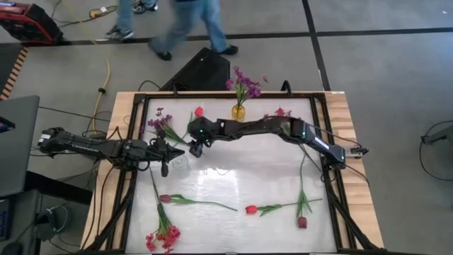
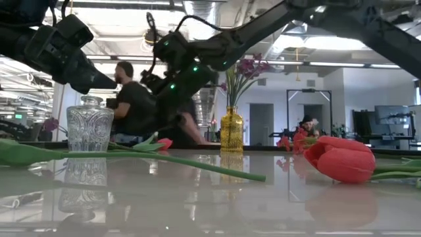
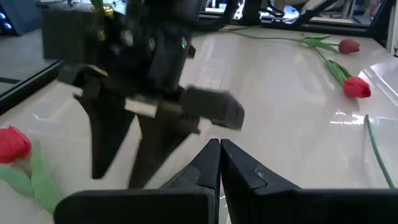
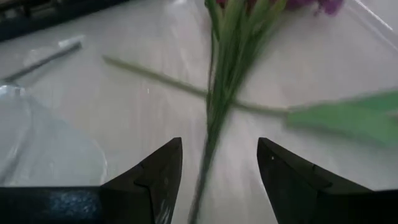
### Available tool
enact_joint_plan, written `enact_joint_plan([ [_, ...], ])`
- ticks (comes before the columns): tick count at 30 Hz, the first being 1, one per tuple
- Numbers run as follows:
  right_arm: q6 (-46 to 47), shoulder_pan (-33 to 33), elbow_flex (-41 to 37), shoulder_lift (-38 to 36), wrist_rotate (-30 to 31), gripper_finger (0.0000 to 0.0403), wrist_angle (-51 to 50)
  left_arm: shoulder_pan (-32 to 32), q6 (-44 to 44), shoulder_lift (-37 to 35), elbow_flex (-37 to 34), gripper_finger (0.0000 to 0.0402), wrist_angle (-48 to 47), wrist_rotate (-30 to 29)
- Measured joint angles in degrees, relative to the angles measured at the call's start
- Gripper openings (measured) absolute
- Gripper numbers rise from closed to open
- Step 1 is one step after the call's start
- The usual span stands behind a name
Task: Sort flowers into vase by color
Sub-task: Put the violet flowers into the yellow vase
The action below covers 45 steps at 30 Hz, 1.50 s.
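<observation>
I see my left gripper (image 3: 219, 163) with its fingers (image 3: 205, 163) pressed together; the right gripper (image 3: 127, 155) hangs close ahead at eleven o'clock, two red tulips (image 3: 357, 88) on the bench (image 3: 280, 81) at two o'clock.

left tool (image 3: 220, 163): fingers together, raised | right tool (image 4: 219, 163): fingers apart, extended across

My table (image 1: 233, 159) has a glossy white top in a dark frame. On it stand a clear glass vase (image 2: 90, 124) and a yellow vase (image 1: 238, 111); purple clusters (image 1: 160, 125), pink-red clusters (image 1: 163, 237) and red tulips (image 1: 251, 210) lie scattered flat across it.
</observation>
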Motion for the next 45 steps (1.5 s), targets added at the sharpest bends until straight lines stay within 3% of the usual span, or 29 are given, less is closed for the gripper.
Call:
enact_joint_plan([
  [8, -0.2, 0.1, 8.4, 7.6, 0.0, 0.0232, -2.9, 0.0, 0.4, 0.0, 0.0, 0.0000, -0.1, 0.1],
  [13, -0.2, 0.1, 9.9, 8.3, 0.5, 0.0225, -6.9, 0.0, 0.8, 0.0, 0.0, 0.0000, -0.4, -0.1],
  [17, -0.2, 0.1, 10.0, 8.2, 2.3, 0.0177, -9.8, 0.0, 0.8, 0.0, 0.0, 0.0000, -0.8, -0.1],
  [23, 1.4, 0.0, 10.7, 8.2, 2.3, 0.0039, -11.6, 0.0, 0.6, 0.0, 0.0, 0.0000, -1.2, -0.1],
  [30, 2.2, 0.2, 12.4, 5.1, 1.9, 0.0035, -16.3, 0.0, 0.3, 0.0, 0.0, 0.0000, -1.2, 0.0],
  [34, -0.1, 0.2, 12.5, 0.0, 5.2, 0.0035, -18.0, 0.0, -0.2, 0.0, 0.0, 0.0000, -1.4, 0.4],
  [40, -2.4, 0.3, 3.7, -10.3, 15.7, 0.0035, -16.7, 0.0, -0.3, 0.0, 0.0, 0.0000, -1.4, 1.7],
  [42, -2.2, -0.1, -3.5, -16.0, 17.1, 0.0035, -11.8, 0.0, -0.3, 0.0, 0.0, 0.0000, -1.3, 2.7],
  [45, -1.1, -0.3, -19.0, -26.3, 17.8, 0.0035, 3.5, 0.0, -0.3, 0.0, 0.0, 0.0000, -1.3, 3.4],
])
